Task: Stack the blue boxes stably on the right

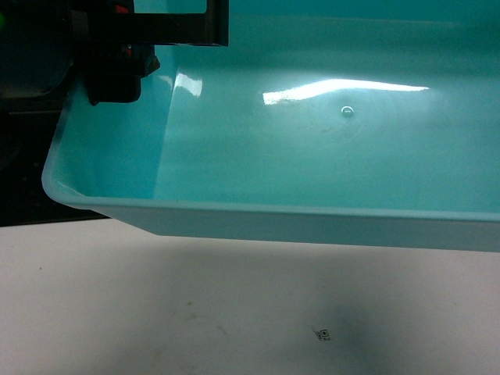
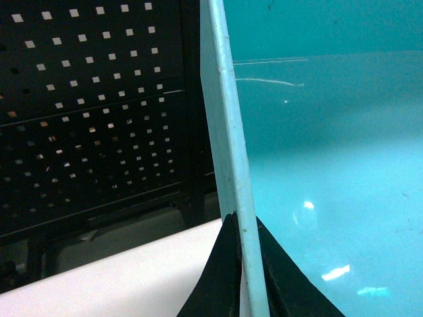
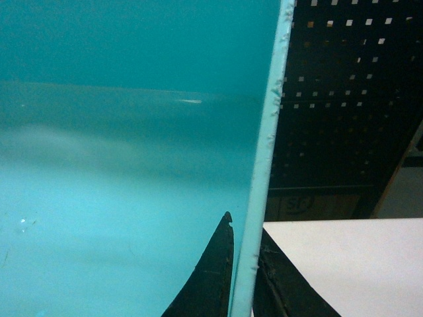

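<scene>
Blue box (image 1: 312,156) fills most of the head view, lifted clear of the white tabletop (image 1: 195,312) with its shadow below, open side facing up, near wall toward the camera. Left gripper (image 2: 246,264) pinches the box's left rim, one black finger each side of the wall. Right gripper (image 3: 244,271) clamps the right rim the same way. Black perforated panel (image 2: 92,119) stands behind the tabletop.
</scene>
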Robot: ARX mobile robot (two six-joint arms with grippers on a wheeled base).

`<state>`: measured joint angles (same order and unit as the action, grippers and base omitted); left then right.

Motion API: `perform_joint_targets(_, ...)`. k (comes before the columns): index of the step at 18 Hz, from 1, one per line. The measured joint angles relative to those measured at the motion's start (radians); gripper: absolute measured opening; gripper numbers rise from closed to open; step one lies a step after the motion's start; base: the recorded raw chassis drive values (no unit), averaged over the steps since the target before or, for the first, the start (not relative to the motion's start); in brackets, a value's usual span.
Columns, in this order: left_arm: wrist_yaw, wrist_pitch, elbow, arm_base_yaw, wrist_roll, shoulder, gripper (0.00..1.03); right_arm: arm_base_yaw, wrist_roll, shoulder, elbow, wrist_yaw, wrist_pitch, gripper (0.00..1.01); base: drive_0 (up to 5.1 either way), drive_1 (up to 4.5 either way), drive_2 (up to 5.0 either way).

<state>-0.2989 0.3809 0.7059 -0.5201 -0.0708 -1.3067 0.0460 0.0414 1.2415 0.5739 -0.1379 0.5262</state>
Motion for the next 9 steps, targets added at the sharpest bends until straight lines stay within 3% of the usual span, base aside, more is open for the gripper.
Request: perform_joint_targets(9,0.0,-0.001,0.0,-0.001,0.0,0.0,0.02,0.0,0.0,0.0,0.0,0.0,-0.002,0.07,-1.2,-1.17,-1.2)
